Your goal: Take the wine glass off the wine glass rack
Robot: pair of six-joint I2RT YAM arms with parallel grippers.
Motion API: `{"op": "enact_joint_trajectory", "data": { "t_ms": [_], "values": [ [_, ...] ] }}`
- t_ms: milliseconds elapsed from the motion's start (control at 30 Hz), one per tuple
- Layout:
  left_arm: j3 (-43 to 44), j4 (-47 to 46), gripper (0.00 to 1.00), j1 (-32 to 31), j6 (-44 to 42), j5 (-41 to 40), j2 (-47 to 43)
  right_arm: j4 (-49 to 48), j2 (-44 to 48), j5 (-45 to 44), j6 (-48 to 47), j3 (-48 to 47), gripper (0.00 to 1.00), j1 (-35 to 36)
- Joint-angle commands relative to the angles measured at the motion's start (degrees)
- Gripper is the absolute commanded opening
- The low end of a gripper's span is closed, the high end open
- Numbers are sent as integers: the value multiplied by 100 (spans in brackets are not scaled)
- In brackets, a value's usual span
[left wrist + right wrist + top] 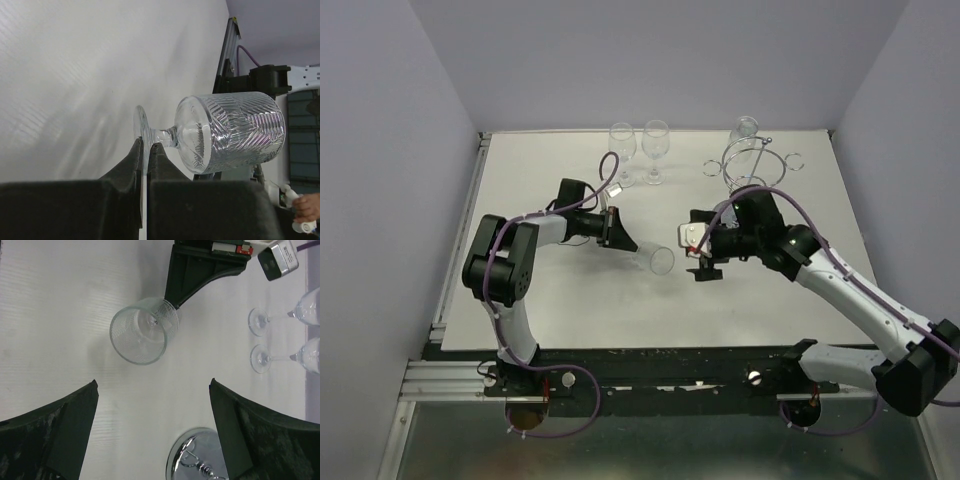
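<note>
A white table (560, 310) sits in a corner between pale lavender walls. Two arms reach in from its near edge. The left gripper (146, 146) is pinched tight on the thin foot disc of a cut-pattern wine glass (658, 260). The glass is held on its side, with its bowl sticking straight out past the fingertips. Its open mouth faces the right gripper (153, 385), whose jaws are spread wide and hold nothing; the glass is ahead of them, not between them. The chrome wine glass rack (752, 165) stands just behind the right jaws, well apart from the held glass. Another clear glass (745, 128) shows at the rack's far side. Two stemmed glasses (638, 150) stand upright beyond the left jaws.
</note>
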State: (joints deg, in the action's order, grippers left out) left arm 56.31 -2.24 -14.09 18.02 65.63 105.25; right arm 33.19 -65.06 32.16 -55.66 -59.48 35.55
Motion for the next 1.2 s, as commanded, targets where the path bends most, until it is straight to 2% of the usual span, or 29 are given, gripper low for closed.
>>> {"op": "enact_joint_trajectory", "data": {
  "t_ms": [0,300,467,667,1000,1167],
  "values": [
    [345,179,0,-68,-52,1189,338,-418,-454,-299,-374,-37,99,320],
    [556,462,0,-138,-106,1646,759,-708,-912,-79,-1324,209,100,549],
    [582,391,0,-173,17,1760,883,-1736,-781,-404,-1596,780,100,655],
    [574,321,0,-305,105,1910,979,-1342,-1070,88,-1808,578,99,664],
    [591,417,0,-595,96,1972,1015,-1350,-1361,633,-1764,429,91,699],
    [653,426,0,-736,131,2016,1059,-1456,-1334,1037,-1685,429,95,716]
  ]
}}
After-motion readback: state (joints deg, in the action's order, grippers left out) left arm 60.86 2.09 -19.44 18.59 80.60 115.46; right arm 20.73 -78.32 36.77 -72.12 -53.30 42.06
